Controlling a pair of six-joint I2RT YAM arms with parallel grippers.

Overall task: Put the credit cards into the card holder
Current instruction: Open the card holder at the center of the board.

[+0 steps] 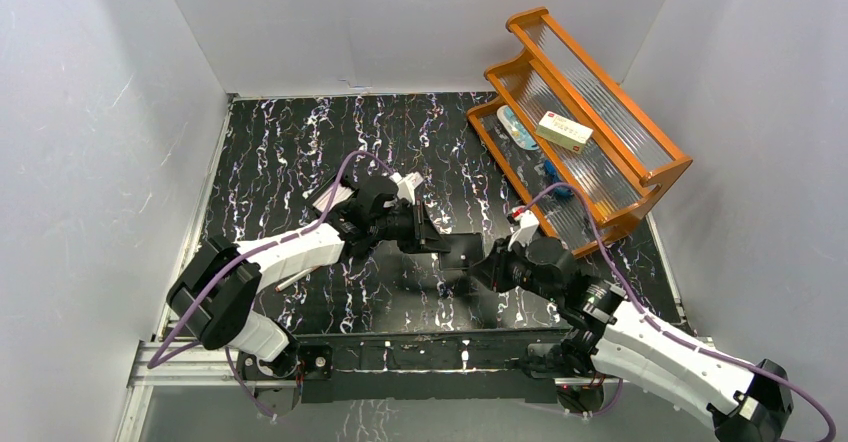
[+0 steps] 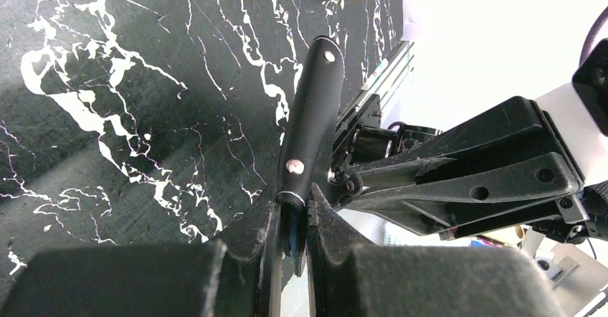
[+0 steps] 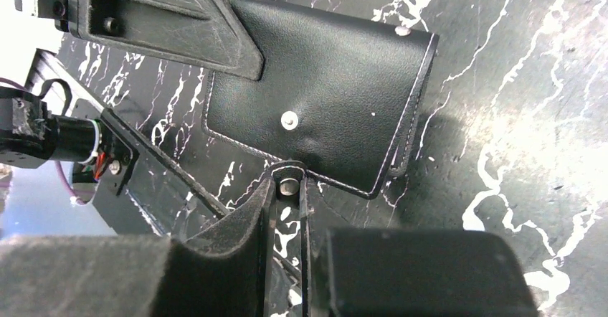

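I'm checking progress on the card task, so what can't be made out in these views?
- Card holder slots: right wrist shows only the outer face; left wrist sees it edge-on.
- Blue sliver between the fingers of the left end effector, left wrist: lining or card, unclear.
- Credit cards: top view, items on the orange rack too small to identify.
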